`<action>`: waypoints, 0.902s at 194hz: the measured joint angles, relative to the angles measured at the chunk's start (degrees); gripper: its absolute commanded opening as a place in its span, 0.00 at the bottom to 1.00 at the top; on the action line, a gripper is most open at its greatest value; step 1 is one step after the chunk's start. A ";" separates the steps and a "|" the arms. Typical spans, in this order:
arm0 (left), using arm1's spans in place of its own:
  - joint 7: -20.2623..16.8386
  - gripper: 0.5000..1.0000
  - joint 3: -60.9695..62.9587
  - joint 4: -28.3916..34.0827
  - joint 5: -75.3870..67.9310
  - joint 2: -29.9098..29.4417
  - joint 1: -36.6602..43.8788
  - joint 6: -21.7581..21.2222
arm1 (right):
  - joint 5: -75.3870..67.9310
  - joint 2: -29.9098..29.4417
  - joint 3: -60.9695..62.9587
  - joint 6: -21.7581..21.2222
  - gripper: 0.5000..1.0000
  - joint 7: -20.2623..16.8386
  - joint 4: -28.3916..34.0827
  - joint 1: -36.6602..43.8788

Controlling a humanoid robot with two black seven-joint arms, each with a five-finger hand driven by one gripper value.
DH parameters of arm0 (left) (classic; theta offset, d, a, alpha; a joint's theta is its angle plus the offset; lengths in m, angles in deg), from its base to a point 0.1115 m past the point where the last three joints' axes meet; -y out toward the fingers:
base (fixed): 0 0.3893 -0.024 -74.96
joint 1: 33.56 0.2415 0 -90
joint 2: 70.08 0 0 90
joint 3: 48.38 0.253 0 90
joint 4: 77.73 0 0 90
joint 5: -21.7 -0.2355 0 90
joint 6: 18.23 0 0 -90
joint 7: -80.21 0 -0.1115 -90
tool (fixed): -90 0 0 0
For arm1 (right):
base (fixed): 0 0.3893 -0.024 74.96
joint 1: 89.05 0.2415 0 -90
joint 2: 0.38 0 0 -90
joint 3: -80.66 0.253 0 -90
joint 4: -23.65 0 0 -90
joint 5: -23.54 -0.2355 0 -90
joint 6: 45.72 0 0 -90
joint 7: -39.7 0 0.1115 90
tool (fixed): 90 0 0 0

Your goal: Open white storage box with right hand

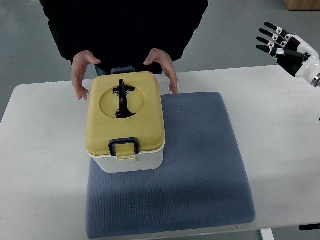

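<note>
- Right hand [286, 47] hangs in the air beyond the table's far right corner, its arm entering from the right edge of the picture; the dark-tipped fingers [270, 36] are spread and hold nothing, well apart from the box.
- White storage box [126, 125] stands on the left part of a blue-grey mat [200, 170], toward the table's far edge; its body is white, its lid [125, 112] yellow and closed.
- On the lid, a round recess holds a black folded handle [122, 98]; a dark blue latch [124, 145] sits at the lid's near edge, and another dark blue piece [123, 70] shows at the far edge.
- The mat lies in the middle of the white table [280, 125], reaching almost to the near edge.
- A person in a dark top [125, 25] stands at the table's far side; one of the person's hands [83, 75] is at the box's far left corner and the other hand [164, 67] at its far right corner, both open and close beside the lid.
- Whether those hands touch the box cannot be told.
</note>
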 measured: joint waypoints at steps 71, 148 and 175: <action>-0.06 1.00 0.11 0.15 0.07 0.00 0.01 -0.37 | 0.03 -0.06 -0.04 0.00 0.86 -0.05 0.00 0.00; 0.00 1.00 0.03 0.04 0.08 0.00 0.01 -0.37 | 0.07 0.17 0.06 0.00 0.86 -0.05 -0.03 0.32; 0.00 1.00 0.04 0.05 0.07 0.00 0.01 -0.36 | 0.07 0.43 0.13 0.00 0.86 -0.05 -0.03 0.58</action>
